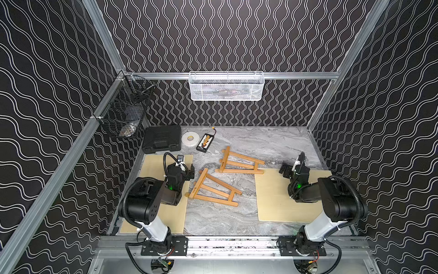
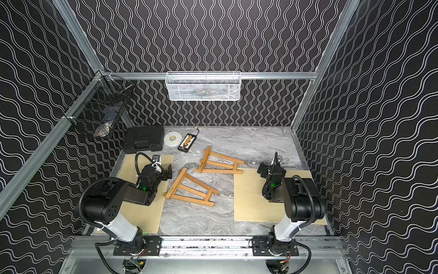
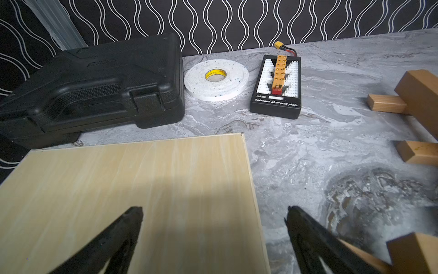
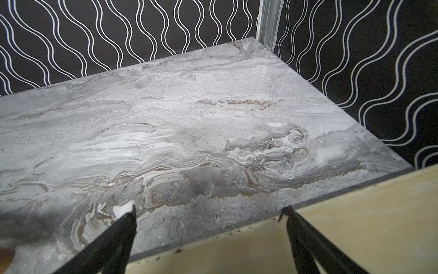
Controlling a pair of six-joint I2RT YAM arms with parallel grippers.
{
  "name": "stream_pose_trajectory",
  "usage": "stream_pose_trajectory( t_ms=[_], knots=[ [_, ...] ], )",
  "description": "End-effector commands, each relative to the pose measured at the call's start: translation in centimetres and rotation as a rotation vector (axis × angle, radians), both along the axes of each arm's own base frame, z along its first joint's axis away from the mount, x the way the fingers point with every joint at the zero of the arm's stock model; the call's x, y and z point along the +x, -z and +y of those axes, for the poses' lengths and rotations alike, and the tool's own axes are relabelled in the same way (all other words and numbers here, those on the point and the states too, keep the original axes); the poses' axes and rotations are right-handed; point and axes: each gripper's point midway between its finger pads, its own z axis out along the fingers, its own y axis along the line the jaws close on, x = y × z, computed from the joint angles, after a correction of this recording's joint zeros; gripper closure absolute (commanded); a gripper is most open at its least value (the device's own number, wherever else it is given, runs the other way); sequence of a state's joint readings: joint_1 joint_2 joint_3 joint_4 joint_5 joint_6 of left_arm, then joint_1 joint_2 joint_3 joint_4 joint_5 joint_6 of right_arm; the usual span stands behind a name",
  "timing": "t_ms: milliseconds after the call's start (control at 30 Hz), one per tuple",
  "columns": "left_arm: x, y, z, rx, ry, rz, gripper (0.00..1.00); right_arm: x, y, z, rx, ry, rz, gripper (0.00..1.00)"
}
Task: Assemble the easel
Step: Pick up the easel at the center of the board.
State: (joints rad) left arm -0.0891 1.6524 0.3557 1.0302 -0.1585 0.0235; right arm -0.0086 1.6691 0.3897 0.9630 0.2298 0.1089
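Note:
Two wooden easel frames lie flat on the grey marble table in both top views. The nearer easel frame (image 1: 213, 200) (image 2: 189, 199) lies mid-table, the farther easel frame (image 1: 239, 171) (image 2: 218, 171) just behind it. My left gripper (image 1: 189, 172) (image 3: 214, 211) hovers open over the corner of the left board, beside the nearer frame's top end (image 3: 412, 253), holding nothing. My right gripper (image 1: 285, 169) (image 4: 208, 211) is open and empty above the right board's back edge, to the right of the farther frame. The farther frame's ends (image 3: 417, 95) show in the left wrist view.
Pale wooden boards lie under each arm, the left board (image 1: 170, 213) and the right board (image 1: 275, 201). At the back left sit a black case (image 1: 162, 141), a white tape roll (image 1: 190, 138) and a black charging board (image 1: 205, 142). A white basket (image 1: 226, 86) and a black wire basket (image 1: 123, 113) hang on the walls.

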Motion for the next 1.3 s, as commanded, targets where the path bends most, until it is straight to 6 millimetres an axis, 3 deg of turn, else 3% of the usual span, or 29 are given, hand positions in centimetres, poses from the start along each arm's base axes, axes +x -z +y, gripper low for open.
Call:
stream_pose_trajectory(
  t_ms=[0,967,1267],
  knots=[
    [0.3,-0.5,0.1,0.002,-0.007,-0.017,0.01,0.4,-1.0,-0.2,-0.008,0.011,-0.038,0.0],
    [0.2,-0.6,0.2,0.009,-0.01,-0.024,0.01,0.3,-1.0,-0.2,-0.007,0.01,-0.04,0.0],
    [0.3,-2.0,-0.1,0.009,0.011,-0.019,0.01,-0.4,-2.6,-0.1,-0.025,0.016,-0.087,0.0]
  ],
)
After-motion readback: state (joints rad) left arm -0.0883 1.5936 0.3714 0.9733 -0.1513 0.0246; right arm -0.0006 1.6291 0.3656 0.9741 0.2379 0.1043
